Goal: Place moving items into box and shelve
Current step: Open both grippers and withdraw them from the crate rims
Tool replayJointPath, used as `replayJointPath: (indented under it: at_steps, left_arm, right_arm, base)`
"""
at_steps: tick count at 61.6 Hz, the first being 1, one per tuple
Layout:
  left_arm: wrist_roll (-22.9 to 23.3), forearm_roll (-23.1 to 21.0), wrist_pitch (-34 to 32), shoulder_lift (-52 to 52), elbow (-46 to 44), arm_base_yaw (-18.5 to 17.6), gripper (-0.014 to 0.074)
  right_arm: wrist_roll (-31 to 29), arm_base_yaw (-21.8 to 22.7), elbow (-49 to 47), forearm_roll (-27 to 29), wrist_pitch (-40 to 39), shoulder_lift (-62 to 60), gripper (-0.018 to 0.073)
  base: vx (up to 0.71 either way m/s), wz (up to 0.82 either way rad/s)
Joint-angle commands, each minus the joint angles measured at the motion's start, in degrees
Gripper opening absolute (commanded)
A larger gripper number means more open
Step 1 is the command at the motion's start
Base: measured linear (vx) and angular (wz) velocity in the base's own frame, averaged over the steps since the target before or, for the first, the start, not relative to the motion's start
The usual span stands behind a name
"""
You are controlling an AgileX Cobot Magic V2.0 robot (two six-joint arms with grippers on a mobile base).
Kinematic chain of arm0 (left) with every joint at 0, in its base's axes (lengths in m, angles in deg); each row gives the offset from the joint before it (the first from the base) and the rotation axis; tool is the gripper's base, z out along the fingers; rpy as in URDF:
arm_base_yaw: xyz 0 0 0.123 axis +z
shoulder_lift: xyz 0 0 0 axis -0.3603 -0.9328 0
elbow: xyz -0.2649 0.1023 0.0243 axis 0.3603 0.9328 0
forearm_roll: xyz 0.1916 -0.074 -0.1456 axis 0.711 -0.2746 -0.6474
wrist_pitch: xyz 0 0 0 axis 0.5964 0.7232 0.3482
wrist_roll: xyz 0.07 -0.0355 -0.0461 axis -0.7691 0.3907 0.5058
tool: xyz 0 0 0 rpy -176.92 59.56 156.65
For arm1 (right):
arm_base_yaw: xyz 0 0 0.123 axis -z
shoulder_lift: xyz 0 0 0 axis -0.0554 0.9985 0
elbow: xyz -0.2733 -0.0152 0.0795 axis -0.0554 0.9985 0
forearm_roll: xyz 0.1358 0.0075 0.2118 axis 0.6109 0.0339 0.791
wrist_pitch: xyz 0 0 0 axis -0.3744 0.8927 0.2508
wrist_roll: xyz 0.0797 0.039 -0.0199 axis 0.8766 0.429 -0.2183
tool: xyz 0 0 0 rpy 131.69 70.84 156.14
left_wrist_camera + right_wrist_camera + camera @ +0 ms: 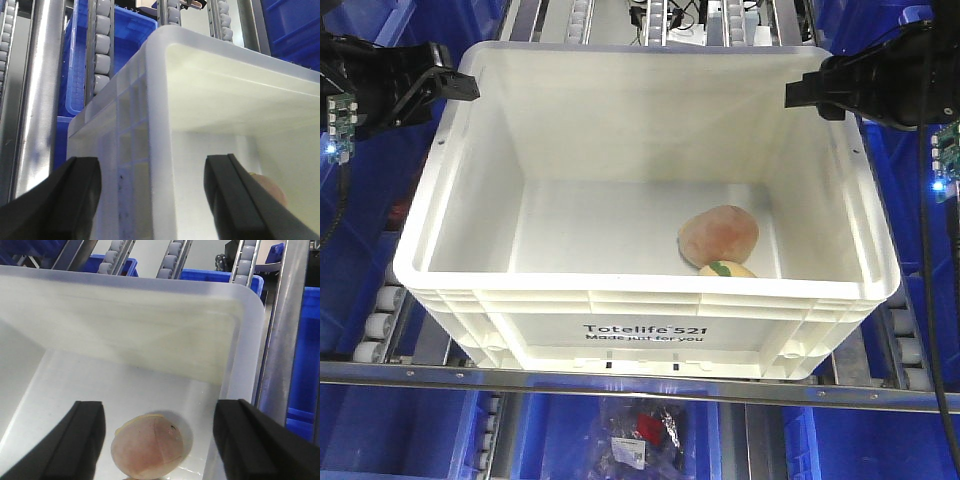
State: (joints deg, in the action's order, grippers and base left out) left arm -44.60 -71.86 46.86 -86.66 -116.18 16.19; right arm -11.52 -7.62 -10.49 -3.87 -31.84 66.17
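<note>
I count 1 white box (650,330) on the roller rack, and 2 plush toys on its floor toward my right front corner: 1 brownish-pink toy (719,235) and 1 pale yellow toy (726,269) with a green strip, touching each other, the yellow one tucked against the near wall.

My left gripper (460,85) sits at the box's far left corner with its jaws spread wide and nothing between them but the rim; my left wrist view shows 1 finger outside the wall and 1 inside. My right gripper (810,95) hangs at the far right corner, jaws also wide and holding nothing.

The front view alone shows the yellow toy and the black "Totelife 521" print. My right wrist view looks down on the pink toy (148,445) only. My left wrist view catches just a pinkish sliver behind my inner finger (240,200), plus a blue bin (80,75) beside the rollers.
</note>
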Motion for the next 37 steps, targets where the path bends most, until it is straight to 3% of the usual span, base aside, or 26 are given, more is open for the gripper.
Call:
replayJointPath:
  at_steps: [1,18,27,37]
  left_arm:
    - [-0.19,-2.05,-1.84,2.51,-1.94,-0.33,0.0529]
    - [-0.15,-1.24,-3.42,5.97,-1.67,-0.32,0.0523]
    - [-0.03,3.17,-4.14,11.8,-1.67,-0.32,0.0523]
    - [0.18,3.87,-7.41,19.12,5.49,-1.7,0.0523]
  right_arm:
    - [-0.59,0.08,-1.98,0.78,-3.66,-1.66,0.0456]
    - [-0.59,0.08,-1.98,0.83,-3.66,-1.66,0.0382]
    - [-0.59,0.08,-1.98,0.83,-3.66,-1.66,0.0351]
    - [-0.59,0.08,-1.98,0.83,-3.66,-1.66,0.0323]
  base:
    - [0.0,0.0]
    - [0.0,0.0]
    - [0.0,0.0]
    - [0.0,0.0]
